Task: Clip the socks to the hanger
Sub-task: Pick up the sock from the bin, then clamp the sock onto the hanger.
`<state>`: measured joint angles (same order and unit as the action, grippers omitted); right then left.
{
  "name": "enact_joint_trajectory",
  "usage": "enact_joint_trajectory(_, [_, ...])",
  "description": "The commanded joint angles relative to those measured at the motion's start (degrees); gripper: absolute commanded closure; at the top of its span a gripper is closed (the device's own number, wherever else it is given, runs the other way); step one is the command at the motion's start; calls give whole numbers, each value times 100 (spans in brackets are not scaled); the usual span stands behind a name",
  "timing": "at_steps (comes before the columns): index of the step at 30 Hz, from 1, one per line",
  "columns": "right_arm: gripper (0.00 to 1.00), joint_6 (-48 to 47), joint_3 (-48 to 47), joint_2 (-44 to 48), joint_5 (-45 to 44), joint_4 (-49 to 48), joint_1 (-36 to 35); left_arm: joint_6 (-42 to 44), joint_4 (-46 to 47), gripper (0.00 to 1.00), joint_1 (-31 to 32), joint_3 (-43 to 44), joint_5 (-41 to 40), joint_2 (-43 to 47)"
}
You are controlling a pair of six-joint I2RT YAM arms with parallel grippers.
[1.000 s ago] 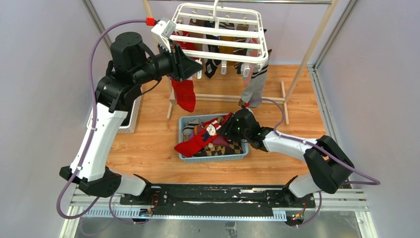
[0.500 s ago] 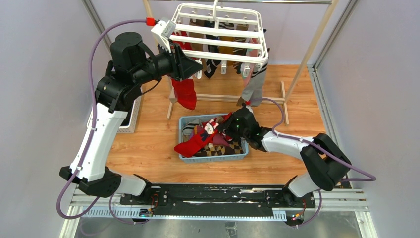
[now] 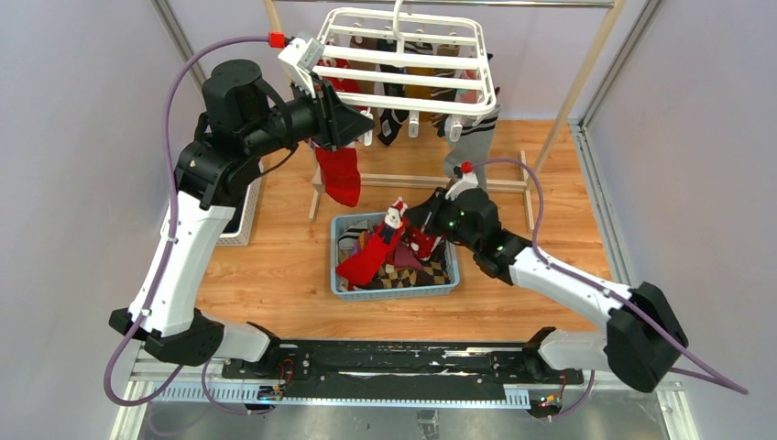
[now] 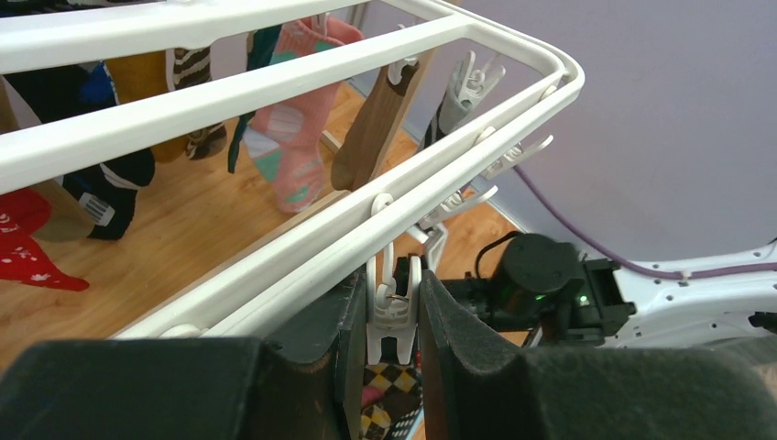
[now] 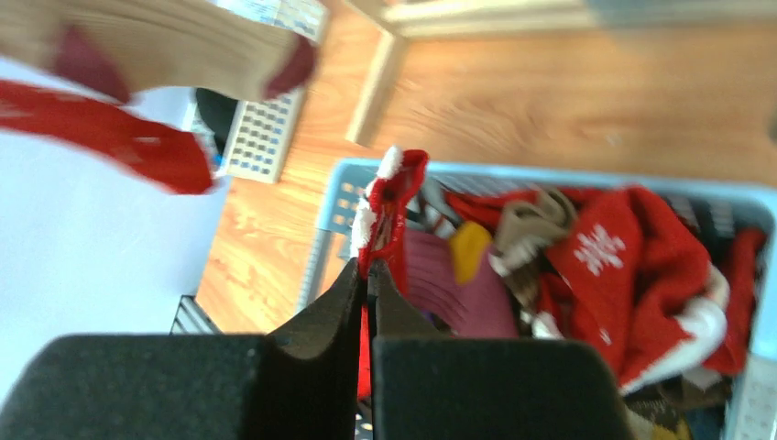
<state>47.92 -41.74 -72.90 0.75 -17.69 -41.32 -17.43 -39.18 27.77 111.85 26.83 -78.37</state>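
The left arm is raised high, the left gripper closed on a white clip of the hanger. The right arm stretches over the blue basket, the right gripper pinching a red sock above it.

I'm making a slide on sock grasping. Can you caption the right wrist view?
Right gripper pinching a red, white-trimmed sock lifted above the blue basket.
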Motion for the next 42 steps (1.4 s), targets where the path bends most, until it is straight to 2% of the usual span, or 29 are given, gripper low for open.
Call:
enact_joint_trajectory(1, [100, -1693, -713, 595, 718, 218, -189, 47, -183, 94, -17, 22, 208, 160])
enact_joint_trajectory(6, [100, -3000, -1616, 962, 917, 1195, -578, 5, -166, 94, -17, 58, 220, 130])
enact_joint_trajectory(10, [100, -3759, -2022, 1153, 687, 1670, -837, -23, -167, 94, -17, 49, 256, 120])
enact_joint_trajectory(15, [100, -4354, -2127, 1349, 160, 1593, -1136, -24, -104, 94, -17, -29, 302, 125])
enact_joint_trajectory(20, [100, -4955, -2331, 1310, 101, 1324, -1374, -28, -69, 94, -17, -63, 495, 116])
enact_joint_trajectory(29, [100, -5421, -3119, 877, 268, 1341, -1377, -76, 12, 94, -17, -121, 574, 121])
enact_joint_trajectory(35, [100, -5786, -3908, 477, 681, 2048, -1366, -91, 126, 94, -18, -155, 774, 169])
enact_joint_trajectory(42, [100, -5519, -3879, 380, 712, 1831, -1083, -133, 150, 94, -17, -171, 899, 145])
